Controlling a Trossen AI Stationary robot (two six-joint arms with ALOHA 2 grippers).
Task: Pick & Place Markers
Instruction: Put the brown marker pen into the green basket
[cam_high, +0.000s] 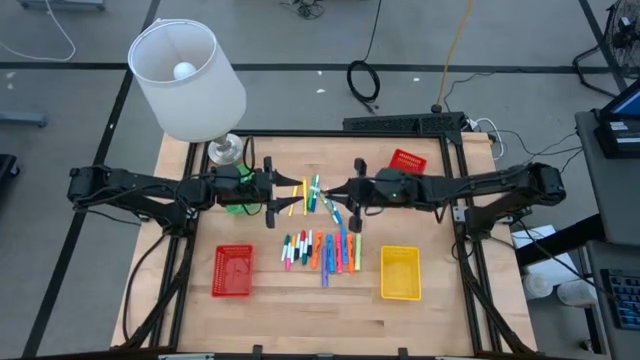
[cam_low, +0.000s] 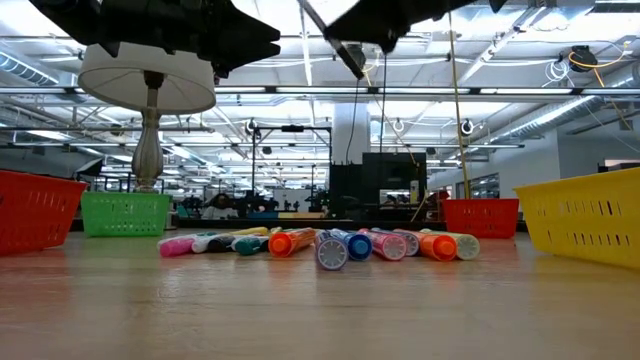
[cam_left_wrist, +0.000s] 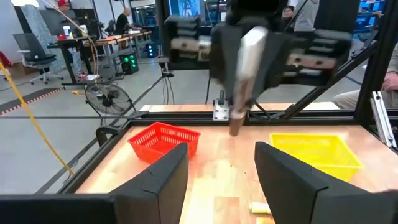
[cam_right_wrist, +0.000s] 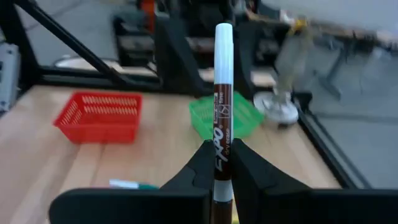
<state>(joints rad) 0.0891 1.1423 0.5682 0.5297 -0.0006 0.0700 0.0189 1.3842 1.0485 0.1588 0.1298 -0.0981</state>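
Markers (cam_high: 322, 250) are spread in a row on the tabletop (cam_high: 300, 310) between a red basket (cam_high: 232, 271) and a yellow basket (cam_high: 400, 273), with a few more lying near the middle under the two arms. One marker (cam_right_wrist: 221, 118), white-capped with a brown barrel printed "EXPO", is gripped upright by the right gripper (cam_right_wrist: 218, 163), whose fingers are closed on it. The left gripper (cam_left_wrist: 221, 171) is held opposite, above the tabletop, its fingers partly open with nothing between them. A green basket (cam_right_wrist: 224, 118) is seen beside a lamp (cam_high: 188, 80).
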